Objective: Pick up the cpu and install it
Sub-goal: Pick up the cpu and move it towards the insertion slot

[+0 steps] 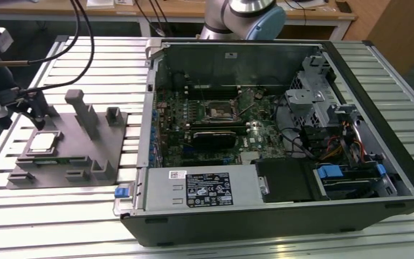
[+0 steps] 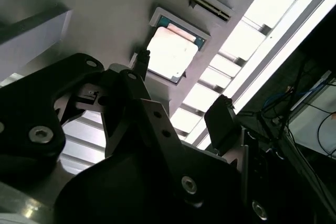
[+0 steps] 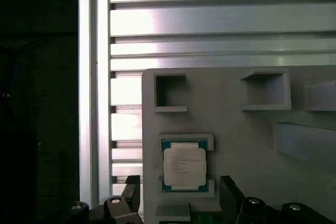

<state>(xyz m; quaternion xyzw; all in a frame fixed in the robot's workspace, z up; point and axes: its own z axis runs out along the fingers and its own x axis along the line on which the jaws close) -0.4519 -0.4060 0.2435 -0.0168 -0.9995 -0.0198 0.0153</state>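
**Cpu** (image 3: pixel 184 164): small flat square chip with a pale silvery top and a thin green border. It lies flat in a shallow framed recess of the tray, toward the tray's side at the exterior view's left. It is not lifted, and nothing touches it.

**Tray** (image 1: pixel 84 156): grey moulded block with upright posts and small open pockets. It rests on the table at the exterior view's left, just beside the case.

**Gripper** (image 3: pixel 181 196): black, two-fingered. In both wrist views the fingers (image 2: pixel 223 121) are spread wide with nothing between them. In the first wrist view one fingertip stands to each side of the cpu, apart from it. In the exterior view the gripper hangs over the tray, just beyond the far side of the cpu. No contact with chip or tray can be seen.

**Arm** (image 1: pixel 243 13): silver and pale-blue joint at the far edge of the table, behind the case. Black cables run from the exterior view's top left toward the wrist.

**Case** (image 1: pixel 408 178): black computer housing, lying on its side with the panel off.

**Socket** (image 1: pixel 218 109): dark square in a metal frame, mid-board inside the case, well apart from the cpu.

**Box** (image 1: pixel 200 189): grey rectangle with a white label, at the near edge of the case.

**Table** (image 1: pixel 49 226): slatted aluminium top carrying the tray and case.
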